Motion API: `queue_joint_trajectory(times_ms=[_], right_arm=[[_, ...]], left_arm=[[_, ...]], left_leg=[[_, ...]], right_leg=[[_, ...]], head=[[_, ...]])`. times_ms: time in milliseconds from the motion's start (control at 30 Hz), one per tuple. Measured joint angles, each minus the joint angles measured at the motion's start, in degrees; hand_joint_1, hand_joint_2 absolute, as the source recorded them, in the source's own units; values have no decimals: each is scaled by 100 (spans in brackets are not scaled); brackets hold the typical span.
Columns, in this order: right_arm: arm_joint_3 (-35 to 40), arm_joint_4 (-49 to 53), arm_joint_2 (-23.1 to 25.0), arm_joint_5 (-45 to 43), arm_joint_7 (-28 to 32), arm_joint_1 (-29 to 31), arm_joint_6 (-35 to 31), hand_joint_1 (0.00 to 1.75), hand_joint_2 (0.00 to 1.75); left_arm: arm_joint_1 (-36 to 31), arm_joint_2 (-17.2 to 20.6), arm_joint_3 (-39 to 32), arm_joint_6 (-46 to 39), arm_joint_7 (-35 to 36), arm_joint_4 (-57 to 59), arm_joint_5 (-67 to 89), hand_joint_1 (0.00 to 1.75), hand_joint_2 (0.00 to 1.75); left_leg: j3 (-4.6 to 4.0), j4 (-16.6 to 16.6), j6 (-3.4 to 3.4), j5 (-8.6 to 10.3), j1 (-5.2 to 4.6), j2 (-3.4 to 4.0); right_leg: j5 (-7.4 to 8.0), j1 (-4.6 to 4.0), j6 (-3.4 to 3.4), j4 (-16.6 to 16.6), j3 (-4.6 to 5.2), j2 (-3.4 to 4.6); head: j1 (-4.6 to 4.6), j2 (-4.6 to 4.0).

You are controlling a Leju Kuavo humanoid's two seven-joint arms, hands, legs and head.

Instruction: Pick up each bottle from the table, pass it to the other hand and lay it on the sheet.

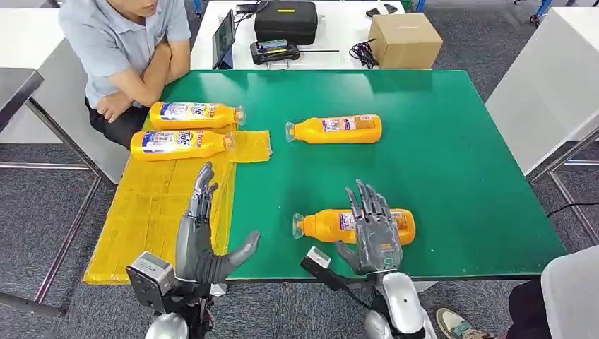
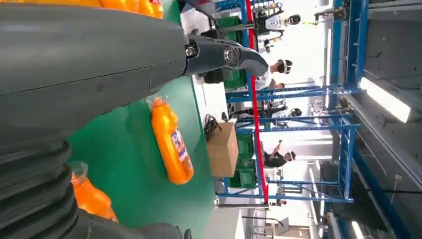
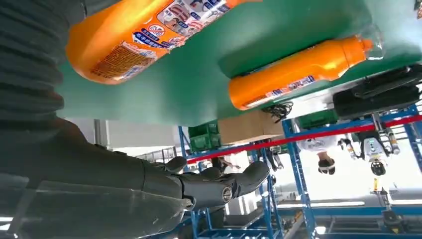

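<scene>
Two orange bottles lie on the yellow sheet [image 1: 148, 212] at the table's left: one [image 1: 194, 114] farther back, one [image 1: 181, 144] just in front of it. A third orange bottle [image 1: 335, 129] [image 2: 171, 142] [image 3: 298, 72] lies on the green table [image 1: 452, 155] near its middle. A fourth [image 1: 325, 226] [image 3: 139, 37] lies near the front edge. My right hand [image 1: 373, 229] hovers over that near bottle with its fingers spread and nothing in them. My left hand [image 1: 205, 236] stands open over the sheet's right edge, thumb out towards the near bottle.
A person in a grey shirt [image 1: 120, 49] sits at the table's far left corner, arms folded. Behind the green table, a white table carries a cardboard box [image 1: 405, 40], a black case [image 1: 285, 20] and a tablet [image 1: 224, 39]. Another person's knee [image 1: 565, 296] is at the front right.
</scene>
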State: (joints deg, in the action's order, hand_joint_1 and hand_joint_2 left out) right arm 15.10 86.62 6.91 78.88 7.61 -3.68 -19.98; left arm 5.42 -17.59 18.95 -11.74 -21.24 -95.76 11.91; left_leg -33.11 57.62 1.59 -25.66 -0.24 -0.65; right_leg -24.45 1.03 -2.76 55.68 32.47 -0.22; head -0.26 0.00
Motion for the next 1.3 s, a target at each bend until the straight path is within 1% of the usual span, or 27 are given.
queue_joint_trajectory(times_ms=[67,200,333,733,1067,1200,1300], right_arm=[[22,0,-11,70,-123,0,149,0,175],[11,-70,-61,342,-581,4,535,0,175],[-59,-162,-129,627,-844,18,584,0,175],[-214,-326,-254,689,-918,106,610,0,175],[-406,-559,-267,704,-910,273,595,0,175],[-487,-619,-271,763,-1139,323,798,0,175],[-619,-781,-302,754,-1161,438,866,0,175]], left_arm=[[2,0,0,48,79,0,-28,0,175],[42,4,-2,120,251,-2,-74,0,175],[108,15,-2,231,426,-57,-20,0,175],[258,52,13,214,437,-94,-9,0,175],[254,98,109,122,437,-94,-9,0,175],[262,109,118,96,496,-94,0,0,175],[261,111,131,100,527,-92,2,0,175]], left_leg=[[0,0,0,0,0,0],[0,0,0,0,0,0],[-1,0,0,0,0,0],[-1,0,0,0,0,0],[-1,1,0,0,0,1],[-2,0,0,0,0,1],[-1,1,0,0,-1,2]], right_leg=[[0,0,0,0,0,0],[0,0,0,0,0,0],[0,0,0,0,0,0],[0,0,0,0,2,0],[0,0,0,0,2,0],[0,0,0,0,2,0],[1,0,0,0,2,1]], head=[[0,0],[0,0],[0,0],[0,0],[0,0],[0,0],[0,0]])
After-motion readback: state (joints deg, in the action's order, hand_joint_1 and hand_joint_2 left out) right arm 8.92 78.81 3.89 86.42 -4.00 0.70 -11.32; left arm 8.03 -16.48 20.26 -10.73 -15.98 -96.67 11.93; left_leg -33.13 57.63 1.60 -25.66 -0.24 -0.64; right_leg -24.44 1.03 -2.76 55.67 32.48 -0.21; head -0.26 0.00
